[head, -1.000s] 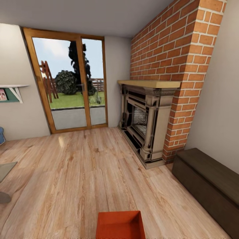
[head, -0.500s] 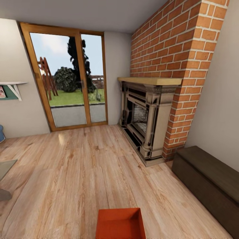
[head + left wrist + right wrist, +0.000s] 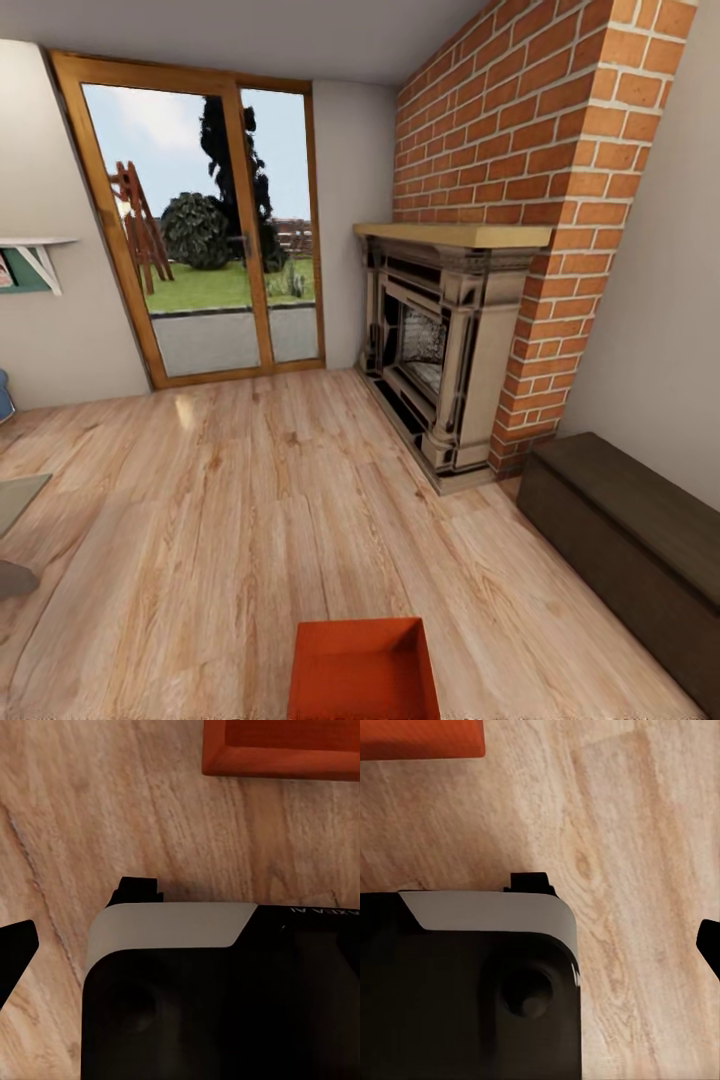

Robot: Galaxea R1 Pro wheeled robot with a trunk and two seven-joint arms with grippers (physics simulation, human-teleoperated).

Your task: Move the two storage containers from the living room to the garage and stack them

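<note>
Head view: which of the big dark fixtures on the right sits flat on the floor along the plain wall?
The long low dark-brown cabinet, against the pale wall; the fireplace stands taller, set into the red brick.

The floor (image 3: 250,520) is light wood plank with visible grain and knots and a soft satin sheen near the glass doors (image 3: 200,260), whose frame is warm varnished wood around clear glass. The chimney breast (image 3: 520,150) is rough red brick with pale mortar joints. The fireplace surround (image 3: 440,370) looks like glossy, polished stone or metal under a matt pale wooden mantel (image 3: 455,235). The low cabinet (image 3: 630,560) is dark brown wood, matt. The storage container (image 3: 363,672) is smooth orange-red plastic, evenly matt. The walls are plain, flat-painted plaster.
</note>
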